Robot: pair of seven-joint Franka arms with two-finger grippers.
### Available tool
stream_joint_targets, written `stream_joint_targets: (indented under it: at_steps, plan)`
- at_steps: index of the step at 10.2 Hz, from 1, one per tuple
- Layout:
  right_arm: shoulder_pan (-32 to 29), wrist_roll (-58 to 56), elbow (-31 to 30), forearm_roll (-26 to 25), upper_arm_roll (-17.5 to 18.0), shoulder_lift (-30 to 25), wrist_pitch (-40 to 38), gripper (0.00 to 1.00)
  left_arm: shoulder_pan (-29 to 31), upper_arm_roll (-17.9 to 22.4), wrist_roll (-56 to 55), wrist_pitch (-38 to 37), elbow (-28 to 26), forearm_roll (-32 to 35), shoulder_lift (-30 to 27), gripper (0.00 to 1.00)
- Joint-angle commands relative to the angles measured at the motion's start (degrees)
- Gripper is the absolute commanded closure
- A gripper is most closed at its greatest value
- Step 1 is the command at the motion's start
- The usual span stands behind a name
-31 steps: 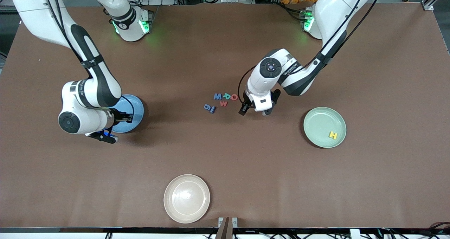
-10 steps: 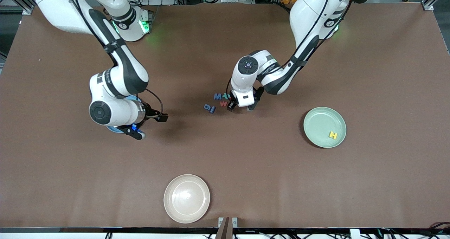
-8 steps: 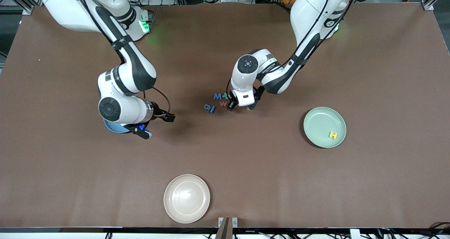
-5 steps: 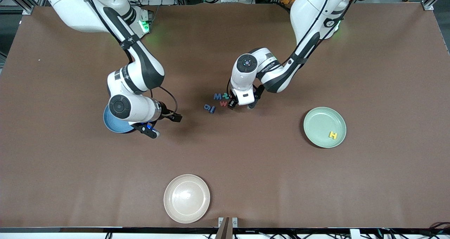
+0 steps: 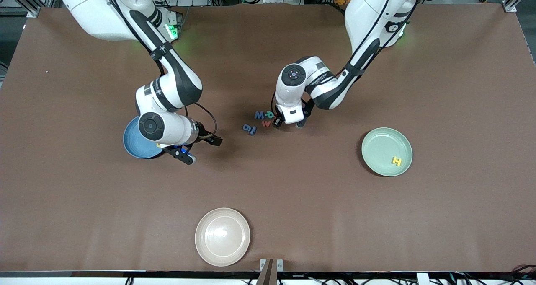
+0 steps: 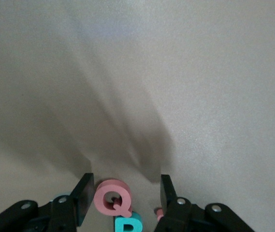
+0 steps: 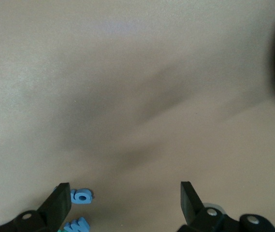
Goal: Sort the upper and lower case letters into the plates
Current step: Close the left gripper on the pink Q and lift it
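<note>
From the front, the left gripper [image 5: 287, 123] stands low at the edge of the letter cluster [image 5: 261, 120], just beside the teal letter [image 5: 270, 115]. The right gripper [image 5: 204, 147], jaws spread wide and empty, hangs between the light blue plate [image 5: 133, 144] and the letters. The yellow H [image 5: 396, 161] lies in the mint plate [image 5: 379, 140].

In the left wrist view, half-open fingers [image 6: 82, 197] straddle a pink Q [image 6: 111, 197] without visibly touching it.

In the right wrist view, blue letters [image 7: 81, 196] lie beside one finger [image 7: 58, 204].

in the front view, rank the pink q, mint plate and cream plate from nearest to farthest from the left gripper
1. Pink Q: between the left gripper's fingers, in the letter cluster.
2. Mint plate: toward the left arm's end, holding a yellow H.
3. Cream plate: nearest the front camera.
</note>
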Motion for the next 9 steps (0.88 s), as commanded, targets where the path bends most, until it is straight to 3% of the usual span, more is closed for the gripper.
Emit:
stream_joint_targets:
  at_steps: [1,9]
  plan:
    - [0.15,1.04,0.86,0.3,0.15,0.82,0.15,0.0,-1.13,0.11,-2.81,0.8,-0.33,1.74,0.0,0.37]
    - [0.07,0.34,0.95,-0.31,0.15,1.17,0.06,0.0,-1.3,0.11,-2.73,1.77,0.11,1.83,1.32,0.44]
